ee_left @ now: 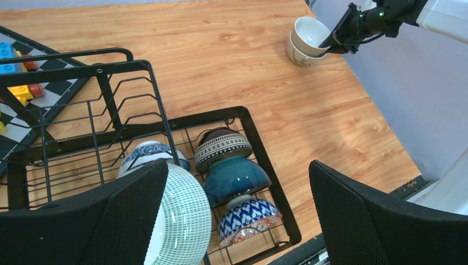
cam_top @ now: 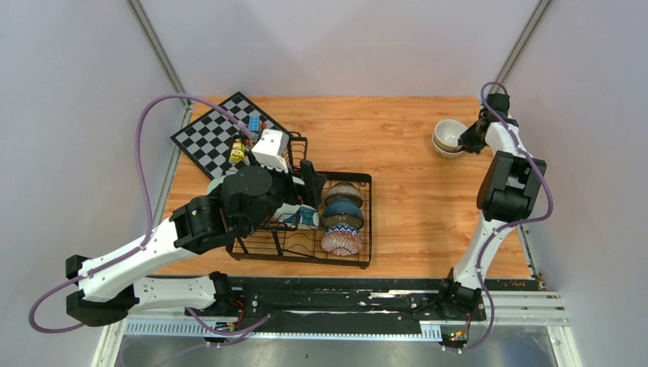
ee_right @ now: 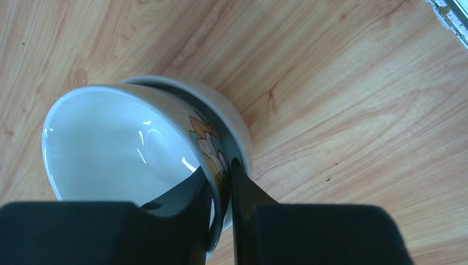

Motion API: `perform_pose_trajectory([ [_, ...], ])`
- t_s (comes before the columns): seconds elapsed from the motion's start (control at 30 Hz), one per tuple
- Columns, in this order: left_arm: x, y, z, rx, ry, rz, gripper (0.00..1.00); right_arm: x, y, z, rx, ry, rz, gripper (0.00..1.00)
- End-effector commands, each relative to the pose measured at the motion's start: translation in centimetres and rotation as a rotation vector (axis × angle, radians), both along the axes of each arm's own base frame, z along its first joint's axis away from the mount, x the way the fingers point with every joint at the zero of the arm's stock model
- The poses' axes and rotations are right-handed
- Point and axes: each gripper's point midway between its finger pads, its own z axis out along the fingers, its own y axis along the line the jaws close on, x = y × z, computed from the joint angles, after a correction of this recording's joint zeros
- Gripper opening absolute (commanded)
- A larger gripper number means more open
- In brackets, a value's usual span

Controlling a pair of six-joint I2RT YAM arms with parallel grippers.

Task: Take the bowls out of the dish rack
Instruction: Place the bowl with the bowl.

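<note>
Right claw (ee_right: 221, 172) grips a white bowl (ee_right: 110, 138) above wooden tabletop (ee_right: 359, 110), grey walls (cam_top: 344, 46) behind.

Robot lab test cell: light wooden worktop (cam_top: 405, 138) boxed by plain grey-white panel walls (cam_top: 344, 46), grey metal corner posts (cam_top: 159, 50) behind it, slotted aluminium rail (cam_top: 153, 327) along its near edge.

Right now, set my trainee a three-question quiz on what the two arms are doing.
1. True or false: the right gripper is pinching the rim of a white bowl.
2. What does that white bowl sit in? A) a plate B) another bowl C) a tray
3. Fill in: the left gripper hangs over the rack with its jaws ____.

Key: 1 true; 2 B; 3 open.
</note>
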Motion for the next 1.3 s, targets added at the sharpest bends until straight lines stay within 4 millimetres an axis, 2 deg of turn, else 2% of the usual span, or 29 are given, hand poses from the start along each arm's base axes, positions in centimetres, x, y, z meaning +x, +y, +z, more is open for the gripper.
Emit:
perform_pose_trajectory([
  [0.0,0.2,0.2,0.3,-0.018,0.002,0.017,1.00,1.2,0.5,1.8,0.014,-0.054,0.021,0.20],
  [0.2,0.1,0.2,0.3,-0.019,0.003,0.016,1.00,1.1,0.5,1.8,0.015,-0.054,0.026,0.25],
  [0.4,0.1,0.5,0.1,-0.023,0.011,0.029,1.00,0.9,0.5,2.4,0.009,-0.063,0.027,0.32],
  [0.63,-0.3,0.7,0.3,-0.050,0.018,0.017,1.00,0.3,0.7,3.4,0.002,-0.074,0.029,0.36],
  [0.87,-0.6,0.8,0.1,-0.065,0.025,0.003,1.00,-0.4,0.6,4.6,-0.018,-0.091,0.028,0.38],
  [1.27,-1.0,0.8,-0.1,-0.077,0.034,-0.010,1.00,-1.2,0.4,4.1,-0.033,-0.058,0.033,0.36],
])
